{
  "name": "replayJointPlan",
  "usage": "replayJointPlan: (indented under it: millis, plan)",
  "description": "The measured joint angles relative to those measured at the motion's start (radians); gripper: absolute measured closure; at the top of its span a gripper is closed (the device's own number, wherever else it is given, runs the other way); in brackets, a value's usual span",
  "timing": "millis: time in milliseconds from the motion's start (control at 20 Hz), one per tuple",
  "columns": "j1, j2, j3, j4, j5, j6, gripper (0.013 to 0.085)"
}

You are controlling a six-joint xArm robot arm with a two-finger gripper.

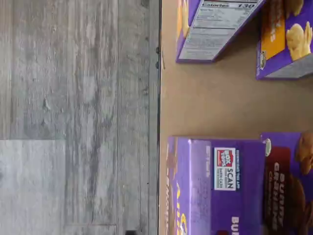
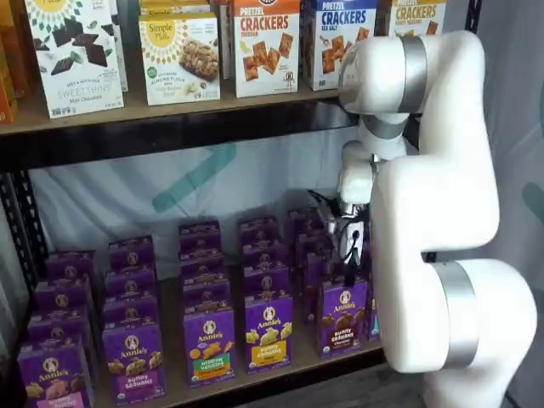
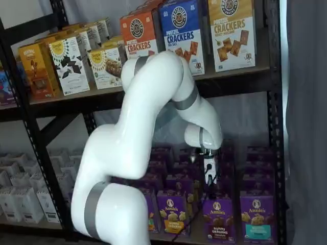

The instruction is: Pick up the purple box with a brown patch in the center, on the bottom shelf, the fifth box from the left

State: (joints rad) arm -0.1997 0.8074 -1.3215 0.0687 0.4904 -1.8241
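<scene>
A black metal rack is standing over grey plank flooring. The bottom shelf (image 2: 293,361) is carrying rows of purple "Annie's" cartons. The purple box (image 2: 342,316), reading "Bunny Grahams" over brown crackers, is sitting lower right of centre in both shelf views. The gripper (image 3: 208,179) is hanging just above that box, its fingers standing apart and holding nothing. Boxes (image 2: 265,44) on the upper deck are reading "Pretzel Crackers".
</scene>
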Motion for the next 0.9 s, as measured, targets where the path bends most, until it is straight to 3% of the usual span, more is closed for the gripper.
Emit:
replayJointPlan:
  millis: [100,500,900]
  plan:
    - [-0.001,-0.008,0.009,0.037,0.015,-0.033,0.013]
    - [0.0,-0.025,0.056,0.069,-0.001,-0.062,0.013]
    - [0.002,0.037,0.003,0.044,-0.012,-0.038,0.013]
